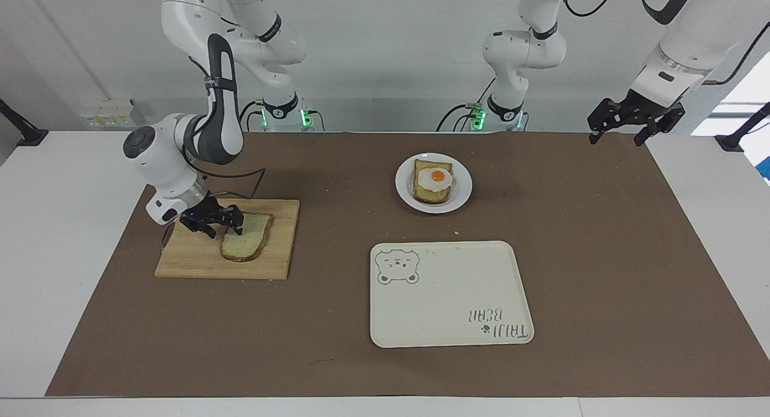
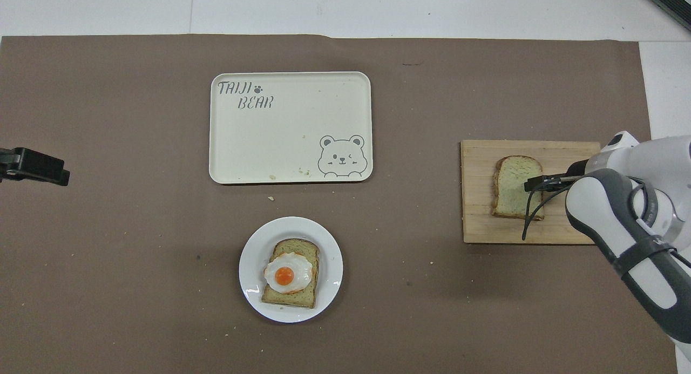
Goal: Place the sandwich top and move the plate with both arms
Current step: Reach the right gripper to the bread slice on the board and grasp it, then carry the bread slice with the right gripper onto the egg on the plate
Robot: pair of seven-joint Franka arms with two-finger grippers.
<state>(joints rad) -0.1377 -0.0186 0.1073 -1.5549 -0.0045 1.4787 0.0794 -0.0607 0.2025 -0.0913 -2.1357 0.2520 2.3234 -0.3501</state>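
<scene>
The sandwich top (image 1: 245,239) lies flat on a wooden cutting board (image 1: 192,263) toward the right arm's end of the table; it also shows in the overhead view (image 2: 515,193). My right gripper (image 1: 222,225) is low over the board at the slice's edge, open, with one finger over the bread; from above it (image 2: 534,183) covers that edge. The white plate (image 1: 403,191) holds a bread slice with a fried egg (image 1: 433,179) near the robots, also seen from above (image 2: 248,293). My left gripper (image 1: 616,137) waits open in the air at the left arm's end of the table.
A cream tray with a bear drawing (image 1: 451,296) lies farther from the robots than the plate; it shows from above too (image 2: 291,131). A brown mat (image 1: 601,254) covers the table. The board also shows from above (image 2: 478,223).
</scene>
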